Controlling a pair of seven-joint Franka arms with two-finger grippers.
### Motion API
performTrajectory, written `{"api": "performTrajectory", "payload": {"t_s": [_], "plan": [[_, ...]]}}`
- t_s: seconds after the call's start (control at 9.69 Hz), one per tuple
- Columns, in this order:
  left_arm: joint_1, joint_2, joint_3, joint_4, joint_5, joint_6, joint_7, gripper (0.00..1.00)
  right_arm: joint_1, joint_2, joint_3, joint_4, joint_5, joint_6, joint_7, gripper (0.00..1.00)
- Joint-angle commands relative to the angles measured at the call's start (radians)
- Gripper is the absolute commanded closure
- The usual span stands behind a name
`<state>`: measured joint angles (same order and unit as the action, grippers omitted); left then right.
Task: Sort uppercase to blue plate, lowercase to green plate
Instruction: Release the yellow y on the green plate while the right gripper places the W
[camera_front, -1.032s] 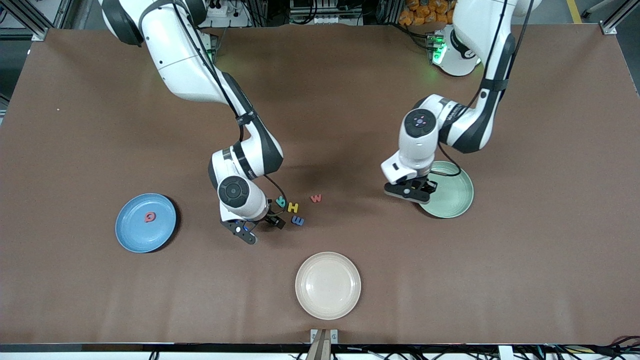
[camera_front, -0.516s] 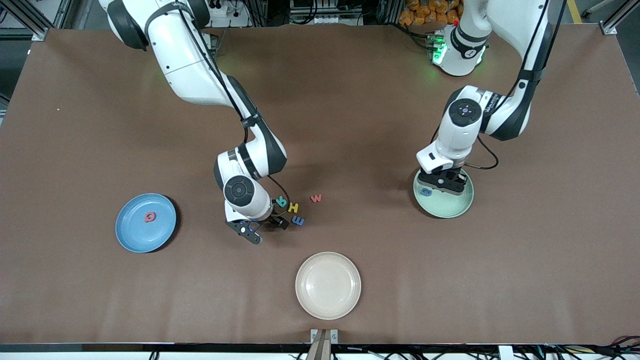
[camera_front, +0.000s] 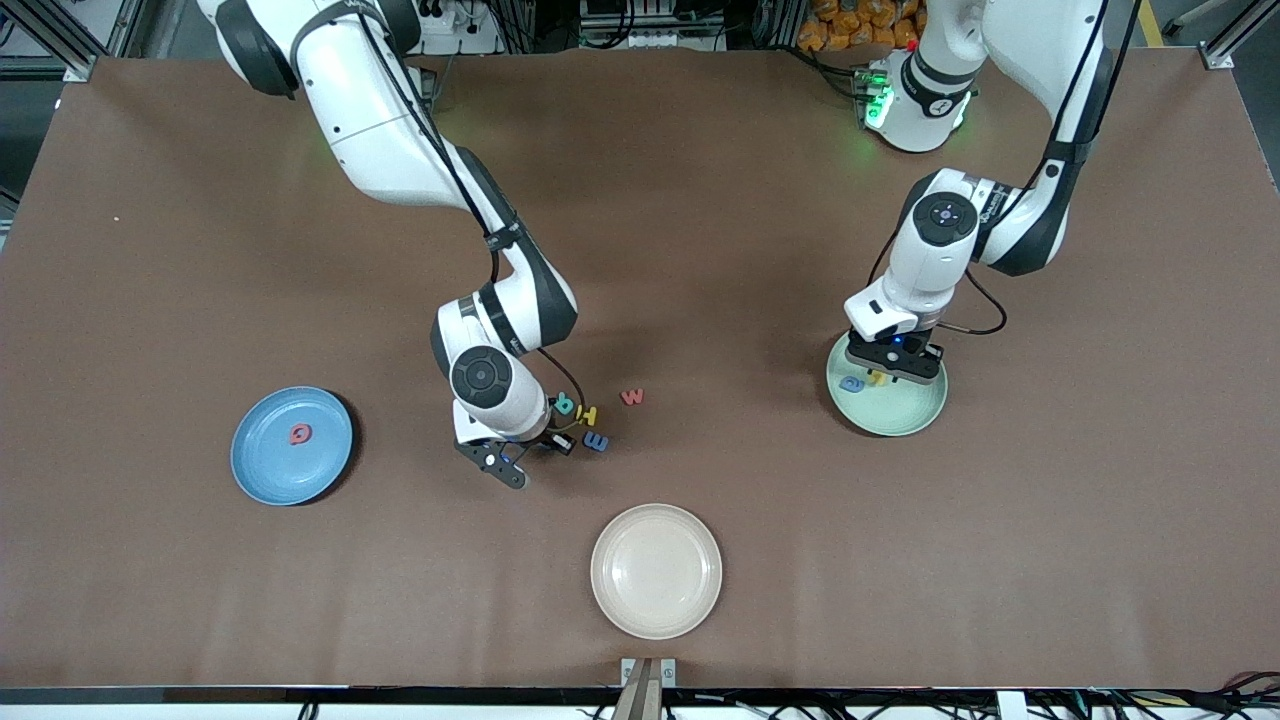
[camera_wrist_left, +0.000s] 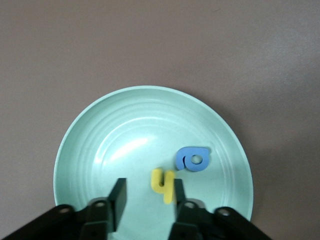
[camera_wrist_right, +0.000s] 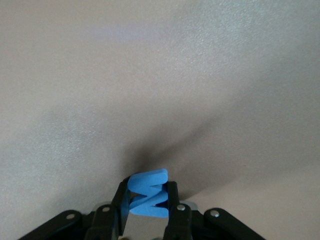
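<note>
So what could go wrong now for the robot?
The right pincer pinches the blue M by its edges only; the soft foam might twist or slip out on its way to the blue plate. The teal R, yellow H and blue m lie close beside that pincer, so it could knock them. The left pincer hangs open above the yellow h in the green plate, clear of it.

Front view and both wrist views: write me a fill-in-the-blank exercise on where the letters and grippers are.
1. The right gripper is shut on the blue ____.
2. The yellow h and blue a lie in the ____ plate.
3. The red Q lies in the ____ plate.
4. The left gripper hangs open over the ____ plate.

Missing words: M; green; blue; green
</note>
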<state>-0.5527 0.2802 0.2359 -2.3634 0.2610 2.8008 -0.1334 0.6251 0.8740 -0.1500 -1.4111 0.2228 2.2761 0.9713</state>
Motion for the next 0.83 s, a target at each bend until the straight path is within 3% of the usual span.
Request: {"api": "performTrajectory", "payload": {"t_s": [0.0,0.31,0.52,0.72], "plan": [[0.013,-0.018,-0.016,-0.011,0.027,0.016,-0.003,0.0,0.002,0.01,0.006,0.001,0.013,0.019,0.009,1.0],[0.004,0.009,-0.032,0.044,0.012,0.014,-0.011,0.0,-0.063,-0.052,0.006,0.0,0.001,-0.022,-0.043,1.0],[0.0,0.048,-0.094,0.105,0.012,0.005,-0.166,0.0,-0.146,-0.114,0.0,-0.017,-0.006,-0.131,-0.164,1.0],[-0.012,0.114,-0.15,0.195,0.012,-0.012,-0.309,0.0,-0.229,-0.194,-0.006,-0.084,-0.08,-0.177,-0.264,1.0]]}}
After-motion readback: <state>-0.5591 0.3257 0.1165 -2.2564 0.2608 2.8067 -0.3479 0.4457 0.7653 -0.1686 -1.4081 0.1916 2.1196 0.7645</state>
